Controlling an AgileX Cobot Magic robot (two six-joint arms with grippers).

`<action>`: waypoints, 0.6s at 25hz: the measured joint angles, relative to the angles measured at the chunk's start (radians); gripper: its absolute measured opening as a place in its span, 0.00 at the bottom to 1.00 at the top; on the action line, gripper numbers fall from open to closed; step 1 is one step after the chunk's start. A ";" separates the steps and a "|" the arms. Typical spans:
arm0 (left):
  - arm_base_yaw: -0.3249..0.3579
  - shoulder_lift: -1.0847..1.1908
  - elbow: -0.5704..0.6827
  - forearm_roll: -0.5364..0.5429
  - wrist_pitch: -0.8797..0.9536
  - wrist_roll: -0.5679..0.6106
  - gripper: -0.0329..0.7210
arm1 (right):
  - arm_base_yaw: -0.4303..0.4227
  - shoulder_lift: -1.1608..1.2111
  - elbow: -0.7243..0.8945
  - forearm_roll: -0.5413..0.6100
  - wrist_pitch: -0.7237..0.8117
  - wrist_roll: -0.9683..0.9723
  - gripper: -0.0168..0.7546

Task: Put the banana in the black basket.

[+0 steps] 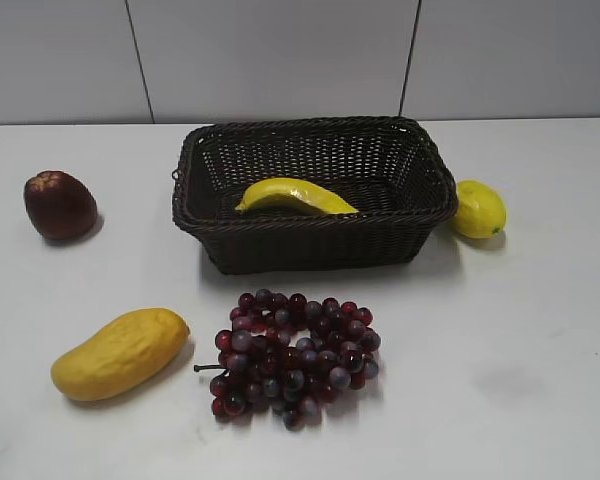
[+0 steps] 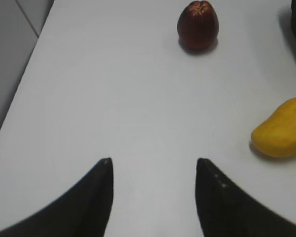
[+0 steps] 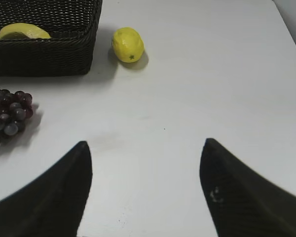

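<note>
Exterior view: the banana [image 1: 296, 196] lies inside the black basket [image 1: 315, 248], resting on its floor toward the front wall. No writing, brand or label is legible on any item. Left gripper [image 2: 154, 165]: fingers apart, empty, above bare table; a dark red apple [image 2: 198, 25] sits well ahead of the fingertips, a mango [image 2: 281, 128] off to their right. Right gripper [image 3: 145, 148]: fingers apart, empty; a lemon [image 3: 128, 44] lies ahead, just beside the basket, with grapes [image 3: 9, 112] ahead-left.
</note>
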 joint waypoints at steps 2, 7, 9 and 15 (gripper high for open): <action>0.000 -0.048 0.000 0.000 -0.002 0.000 0.73 | 0.000 0.000 0.000 0.000 0.000 0.000 0.69; 0.000 -0.126 0.001 0.000 -0.003 0.000 0.73 | 0.000 0.000 0.000 0.000 0.000 0.000 0.69; 0.000 -0.128 0.001 0.000 -0.004 0.000 0.73 | 0.000 0.000 0.000 0.000 0.000 0.000 0.69; 0.000 -0.129 0.003 -0.005 -0.006 0.000 0.73 | 0.000 0.000 0.000 0.000 -0.001 0.000 0.69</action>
